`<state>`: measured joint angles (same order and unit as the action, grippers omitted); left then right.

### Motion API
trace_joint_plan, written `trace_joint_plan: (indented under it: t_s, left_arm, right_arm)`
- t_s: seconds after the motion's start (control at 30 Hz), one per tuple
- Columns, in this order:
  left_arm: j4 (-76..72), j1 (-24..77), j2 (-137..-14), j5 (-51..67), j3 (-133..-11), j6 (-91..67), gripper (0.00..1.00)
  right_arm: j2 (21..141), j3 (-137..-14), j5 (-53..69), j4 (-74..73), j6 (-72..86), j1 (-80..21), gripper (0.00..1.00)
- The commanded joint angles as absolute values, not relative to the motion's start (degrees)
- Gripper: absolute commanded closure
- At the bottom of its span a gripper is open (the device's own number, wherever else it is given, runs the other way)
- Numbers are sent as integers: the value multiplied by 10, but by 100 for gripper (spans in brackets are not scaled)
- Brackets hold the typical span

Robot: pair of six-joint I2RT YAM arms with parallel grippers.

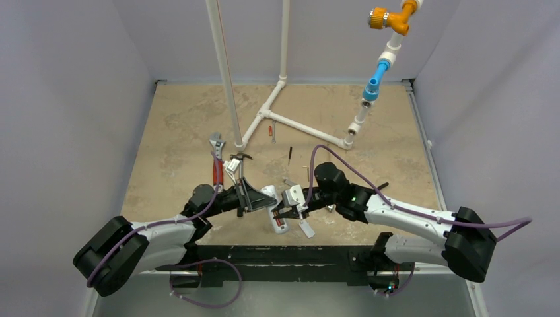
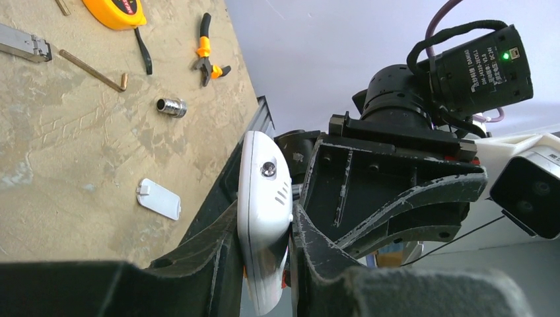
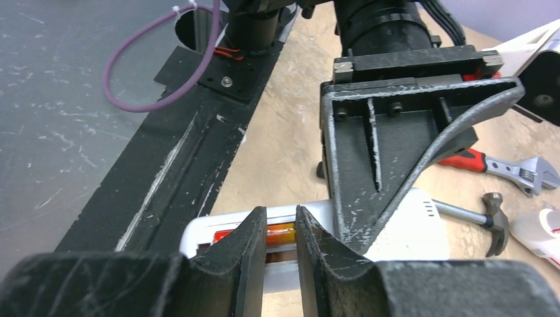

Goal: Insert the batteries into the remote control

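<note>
The white remote control (image 2: 261, 178) stands on edge with my left gripper (image 2: 264, 218) shut on its sides; it hangs well above the table near the front edge (image 1: 276, 214). One orange-red battery (image 3: 280, 234) lies lengthwise in the recess on the remote's back (image 3: 403, 231). My right gripper (image 3: 281, 218) has its tips at that recess. Its jaws stand a narrow gap apart, straddling the battery's middle with nothing pinched between them. The loose white battery cover (image 2: 158, 198) lies flat on the table (image 1: 307, 229), beside and below the remote.
A red-handled wrench (image 1: 216, 165) and a small hammer (image 1: 239, 158) lie behind the left gripper. A white pipe frame (image 1: 290, 122) stands at the back. An orange tape measure (image 2: 119, 10), pliers (image 2: 208, 56), a hex key (image 2: 92, 69) and a socket (image 2: 172, 105) lie on the table.
</note>
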<state>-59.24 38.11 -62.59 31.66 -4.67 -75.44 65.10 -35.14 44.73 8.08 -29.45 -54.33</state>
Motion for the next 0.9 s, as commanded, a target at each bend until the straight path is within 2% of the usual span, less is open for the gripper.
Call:
trace_joint_plan:
  t_s: [0.0,0.43,0.67,0.87]
  left_arm:
    - [-672,393,-609,356,-72,-781,100]
    - [-655,395,-608,355,-76,-772,100]
    - [-653,396,-608,353,-77,-769,100]
    - [-652,396,-612,353,-80,-767,100]
  right_arm:
    - [660,-340,378,61,-305,-536,79]
    - [644,-345,392,64,-296,-535,79]
    - [591,-368,437,93,-237,-538,74]
    - [527,-341,427,196,-139,-539,67]
